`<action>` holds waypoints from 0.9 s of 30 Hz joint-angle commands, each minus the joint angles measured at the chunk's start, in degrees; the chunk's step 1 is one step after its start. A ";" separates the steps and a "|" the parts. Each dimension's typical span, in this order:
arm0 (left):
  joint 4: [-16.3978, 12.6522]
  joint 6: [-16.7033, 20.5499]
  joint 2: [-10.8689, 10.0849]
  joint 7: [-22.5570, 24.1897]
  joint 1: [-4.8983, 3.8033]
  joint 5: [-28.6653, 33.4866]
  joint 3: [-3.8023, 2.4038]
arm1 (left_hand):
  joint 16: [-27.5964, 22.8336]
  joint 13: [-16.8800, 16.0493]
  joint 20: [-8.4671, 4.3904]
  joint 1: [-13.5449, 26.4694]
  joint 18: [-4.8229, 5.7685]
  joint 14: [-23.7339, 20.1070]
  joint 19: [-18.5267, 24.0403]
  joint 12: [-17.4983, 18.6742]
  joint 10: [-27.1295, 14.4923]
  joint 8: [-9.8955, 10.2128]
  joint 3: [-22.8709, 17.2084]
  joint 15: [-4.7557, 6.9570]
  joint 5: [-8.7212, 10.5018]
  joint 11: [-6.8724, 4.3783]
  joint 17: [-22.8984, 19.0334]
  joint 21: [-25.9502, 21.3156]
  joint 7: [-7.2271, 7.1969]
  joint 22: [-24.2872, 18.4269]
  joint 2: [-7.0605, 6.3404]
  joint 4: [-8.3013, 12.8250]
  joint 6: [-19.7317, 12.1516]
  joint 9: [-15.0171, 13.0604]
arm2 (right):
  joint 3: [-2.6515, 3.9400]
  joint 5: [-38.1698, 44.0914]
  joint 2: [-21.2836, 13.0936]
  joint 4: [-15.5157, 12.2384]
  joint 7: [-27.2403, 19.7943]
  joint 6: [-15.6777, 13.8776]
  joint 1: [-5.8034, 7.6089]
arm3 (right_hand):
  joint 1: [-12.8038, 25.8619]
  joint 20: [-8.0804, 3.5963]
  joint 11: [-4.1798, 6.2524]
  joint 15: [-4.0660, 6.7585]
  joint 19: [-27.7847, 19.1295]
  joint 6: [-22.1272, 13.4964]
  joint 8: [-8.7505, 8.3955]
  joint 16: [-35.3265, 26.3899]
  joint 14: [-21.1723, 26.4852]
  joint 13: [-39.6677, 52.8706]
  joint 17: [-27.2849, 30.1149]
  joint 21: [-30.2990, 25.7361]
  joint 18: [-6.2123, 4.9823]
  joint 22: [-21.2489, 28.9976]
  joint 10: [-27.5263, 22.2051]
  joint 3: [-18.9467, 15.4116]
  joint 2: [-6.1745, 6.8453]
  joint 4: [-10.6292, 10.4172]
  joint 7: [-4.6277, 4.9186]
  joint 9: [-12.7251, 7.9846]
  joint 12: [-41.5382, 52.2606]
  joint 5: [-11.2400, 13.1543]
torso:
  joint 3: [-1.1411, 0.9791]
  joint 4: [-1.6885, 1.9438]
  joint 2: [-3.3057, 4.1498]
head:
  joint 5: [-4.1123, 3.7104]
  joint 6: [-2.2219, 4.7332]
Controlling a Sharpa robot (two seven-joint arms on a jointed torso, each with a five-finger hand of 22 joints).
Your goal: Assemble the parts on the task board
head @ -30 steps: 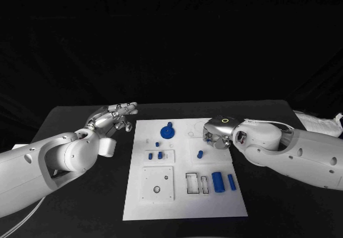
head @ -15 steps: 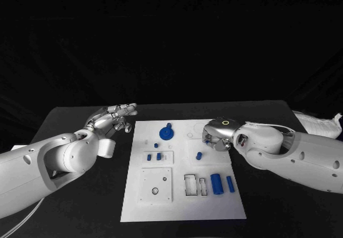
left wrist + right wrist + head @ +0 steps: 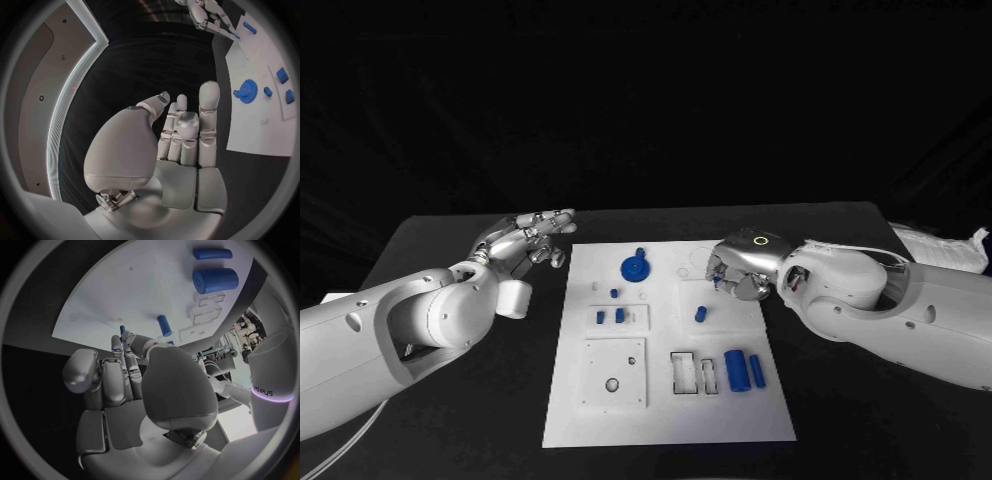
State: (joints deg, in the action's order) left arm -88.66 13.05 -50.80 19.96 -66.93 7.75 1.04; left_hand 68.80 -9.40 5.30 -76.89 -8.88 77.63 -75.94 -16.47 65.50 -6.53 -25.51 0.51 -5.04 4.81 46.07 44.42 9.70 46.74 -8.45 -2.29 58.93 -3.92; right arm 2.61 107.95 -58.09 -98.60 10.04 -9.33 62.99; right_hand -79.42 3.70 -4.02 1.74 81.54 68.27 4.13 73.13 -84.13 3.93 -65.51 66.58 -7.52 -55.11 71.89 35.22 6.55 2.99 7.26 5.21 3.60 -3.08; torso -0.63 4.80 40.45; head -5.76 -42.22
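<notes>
The black table (image 3: 459, 230) is spread wide, and the white task board (image 3: 672, 400) is laid flat at its middle. The right hand (image 3: 737, 272) is held over the board's right edge at the far end; in the right wrist view its fingers (image 3: 115, 377) are drawn together, and a small blue piece (image 3: 116, 344) is seen at the fingertips, though whether it is gripped cannot be told. The left hand (image 3: 528, 238) is raised off the board's far left corner, over bare table, with one finger bent in toward the palm, the others nearly straight, nothing held in them.

On the board, a blue gear (image 3: 635, 267) is seen lying near the far edge. A thick blue cylinder (image 3: 736, 368) is laid at the near right, with a thinner blue cylinder (image 3: 757, 371) just beside it on the right. A short blue peg (image 3: 701, 314) is lying mid-board, just below the right hand. Two small blue blocks (image 3: 610, 316) are seated side by side in a recessed plate left of centre, and a tiny blue stub (image 3: 615, 293) is seen just beyond them.
</notes>
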 commanded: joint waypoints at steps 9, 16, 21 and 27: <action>0.13 -0.12 0.20 0.19 -0.01 -0.31 -0.03 | 0.35 -0.09 0.20 -0.12 -0.35 0.06 -0.36 -0.24 -0.39 -0.01 0.27 -0.46 -0.08 0.09 -0.10 0.09 -0.05 -0.10 0.41 0.15 -0.35 0.09 | 0.31 -2.22 0.62 -6.80 -1.19 -3.16 0.15 | -1.05 0.06 0.77 -0.01 -0.37 0.47 0.05 0.33 -2.21 0.08 -0.12 0.42 1.03 -0.24 1.22 0.44 -0.42 -0.02 -0.07 0.12 0.14 -0.15 | -0.01 0.08 0.00 | 1.90 -0.45; 0.78 -0.30 0.85 0.20 -0.01 -0.32 -0.02 | 0.35 -0.09 0.20 -0.12 -0.35 0.06 -0.36 -0.24 -0.39 -0.01 0.27 -0.46 -0.08 0.09 -0.10 0.09 -0.05 -0.10 0.41 0.15 -0.35 0.09 | 0.29 -2.74 4.17 -8.76 -2.60 -3.51 -1.56 | -1.04 0.03 0.76 -0.02 -0.42 0.46 0.03 0.36 -2.21 0.08 -0.12 0.41 1.01 -0.20 1.20 0.51 -0.35 0.07 -0.04 0.12 0.12 -0.22 | 0.13 0.13 -0.18 | 4.25 -0.93; 1.12 -0.43 1.20 0.18 -0.01 -0.32 -0.02 | 0.36 -0.12 0.22 -0.14 -0.33 0.05 -0.38 -0.33 -0.51 -0.01 0.28 -0.49 -0.09 0.12 -0.14 0.17 -0.02 -0.02 0.43 0.17 -0.42 0.09 | 0.27 -2.87 6.75 -8.12 -3.58 -3.39 -4.00 | -1.03 0.02 0.72 -0.03 -0.46 0.41 -0.02 0.38 -2.20 0.06 -0.12 0.45 1.00 -0.21 1.14 0.62 -0.31 0.16 0.01 0.12 0.07 -0.31 | 0.20 0.22 -0.24 | 5.52 -1.63; 1.45 -0.55 1.64 0.15 0.00 -0.32 -0.02 | 0.36 -0.12 0.22 -0.14 -0.33 0.05 -0.38 -0.33 -0.51 -0.01 0.28 -0.49 -0.09 0.12 -0.14 0.17 -0.02 -0.02 0.43 0.17 -0.42 0.09 | 0.17 -3.30 9.98 -6.18 -4.76 -2.76 -6.76 | -0.95 0.02 0.67 -0.05 -0.51 0.35 -0.07 0.41 -2.20 0.04 -0.12 0.44 0.99 -0.16 1.05 0.66 -0.25 0.21 0.08 0.12 0.03 -0.37 | 0.24 0.28 -0.30 | 6.63 -2.31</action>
State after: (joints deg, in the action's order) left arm -87.20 13.08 -49.34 19.88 -66.91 7.69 1.05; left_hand 68.80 -9.43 5.51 -76.89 -8.87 77.63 -76.15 -16.47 65.31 -6.53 -25.52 0.51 -5.04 5.00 46.02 44.39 9.69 46.69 -8.45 -2.29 58.94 -3.93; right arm 2.78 104.96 -48.40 -105.12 7.07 -12.41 56.52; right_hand -79.94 3.70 -4.05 1.74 81.54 68.36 3.71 73.34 -84.13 3.94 -65.57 66.79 -7.52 -55.29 71.92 35.68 6.03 3.17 7.36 5.26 3.48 -3.33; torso -0.41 5.03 40.19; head 0.46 -44.29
